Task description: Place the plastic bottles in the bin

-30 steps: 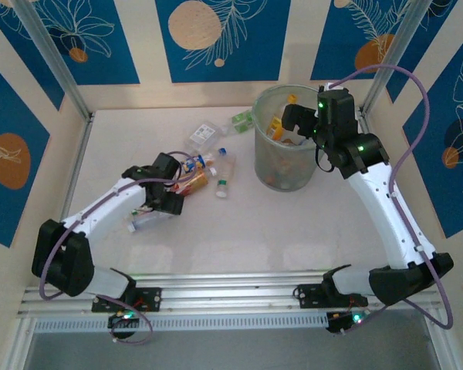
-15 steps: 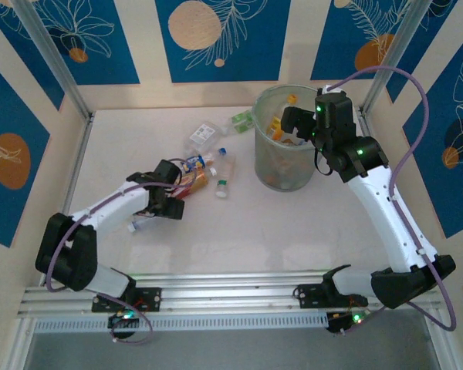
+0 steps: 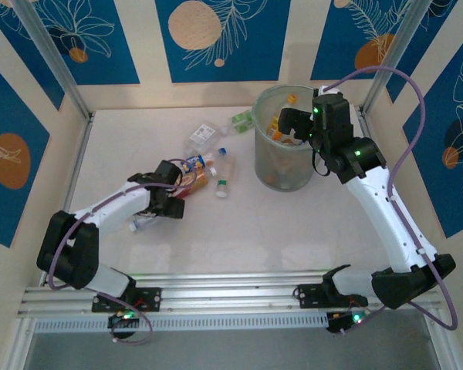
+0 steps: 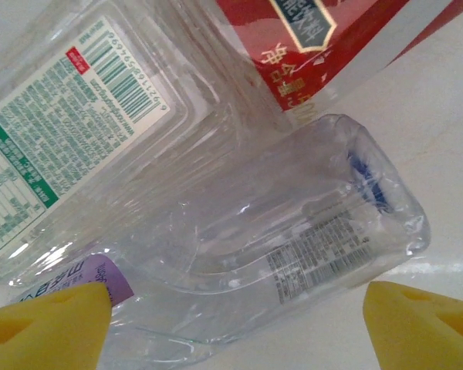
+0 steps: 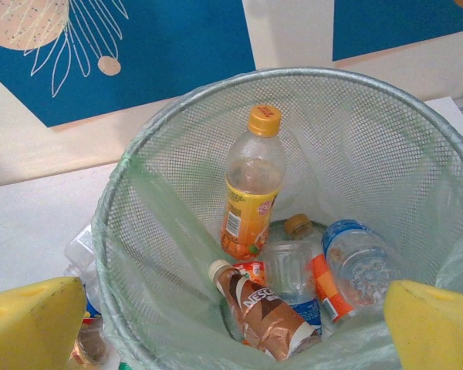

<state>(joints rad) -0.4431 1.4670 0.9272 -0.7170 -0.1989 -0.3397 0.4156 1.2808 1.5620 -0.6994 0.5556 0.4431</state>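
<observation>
Left gripper (image 4: pixel 231 324) dropped over clear bottle (image 4: pixel 309 223) mid-table, spread, pickup looks next; right gripper (image 5: pixel 231 324) spread, empty, above bin (image 3: pixel 264 158).

A pale tabletop (image 3: pixel 247 231) is stretching back toward a wall (image 3: pixel 147 46) that is showing cream stripes alternating with blue panels (image 3: pixel 216 58), one of them carrying a peach disc (image 3: pixel 194 25) and white leaf outlines. A left metal post (image 3: pixel 50 58) and a right metal post (image 3: pixel 397 50) are slanting up from the far corners. A ribbed aluminium rail (image 3: pixel 231 279) is running along the near edge
</observation>
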